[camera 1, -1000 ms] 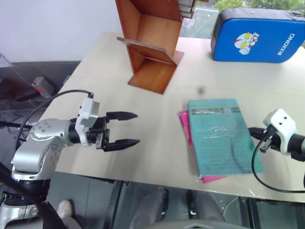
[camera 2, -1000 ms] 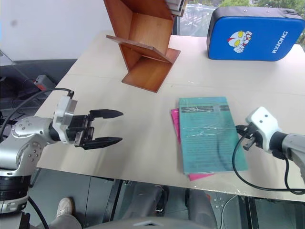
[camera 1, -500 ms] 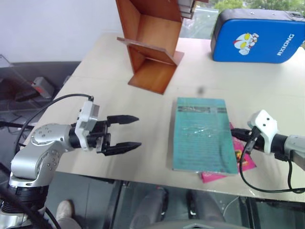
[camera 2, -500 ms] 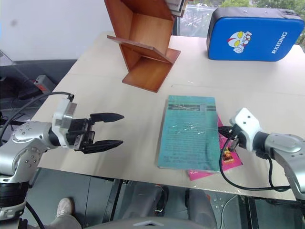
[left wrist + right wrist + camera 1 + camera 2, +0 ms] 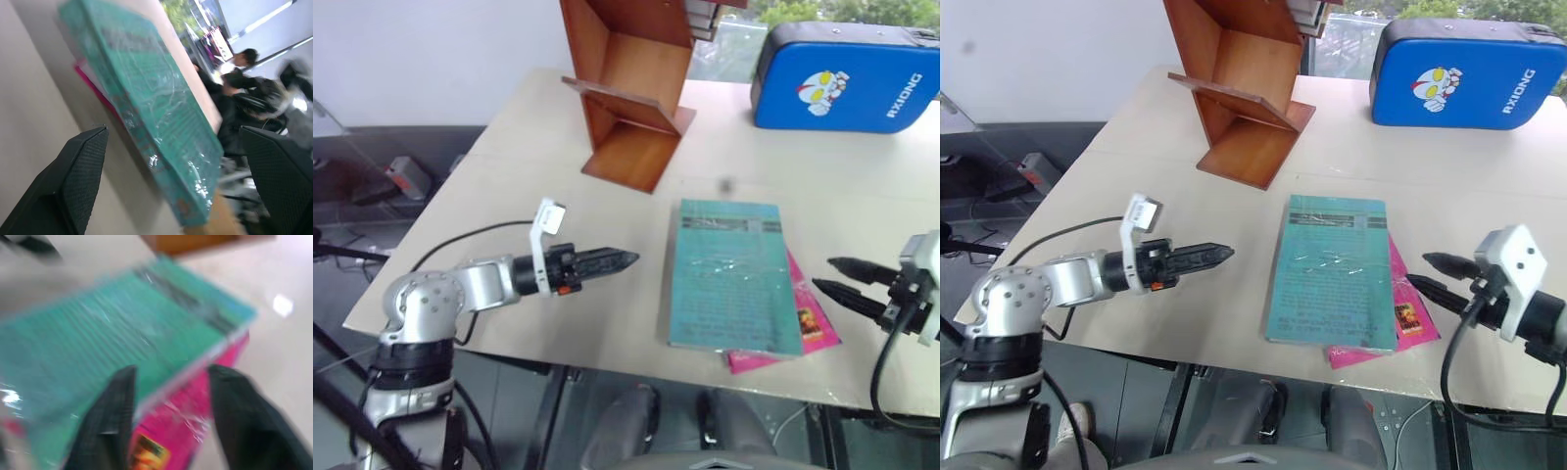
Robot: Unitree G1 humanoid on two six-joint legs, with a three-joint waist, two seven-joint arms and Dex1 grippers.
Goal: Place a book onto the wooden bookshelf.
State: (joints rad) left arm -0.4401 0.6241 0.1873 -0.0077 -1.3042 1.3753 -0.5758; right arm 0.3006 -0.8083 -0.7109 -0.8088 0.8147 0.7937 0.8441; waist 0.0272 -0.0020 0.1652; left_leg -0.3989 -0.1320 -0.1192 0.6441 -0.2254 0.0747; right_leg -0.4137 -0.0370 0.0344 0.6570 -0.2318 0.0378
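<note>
The left arm reaches in from eight o'clock, its left gripper (image 5: 625, 260) pointing toward three o'clock, wrist rolled so the fingers stack in line, spread wide with nothing between them. The right gripper (image 5: 830, 275) enters from four o'clock, pointing toward nine o'clock, fingers parted and empty.

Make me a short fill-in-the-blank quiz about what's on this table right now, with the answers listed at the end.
1. The teal book lies on top of a ____ book.
2. The wooden bookshelf stands on the table to the ____ of the blue case, as the robot sees it.
3. The cover of the blue case shows a ____ face.
4. The right claw is ____ and holds nothing.

Answers: pink; left; cartoon; open
</note>
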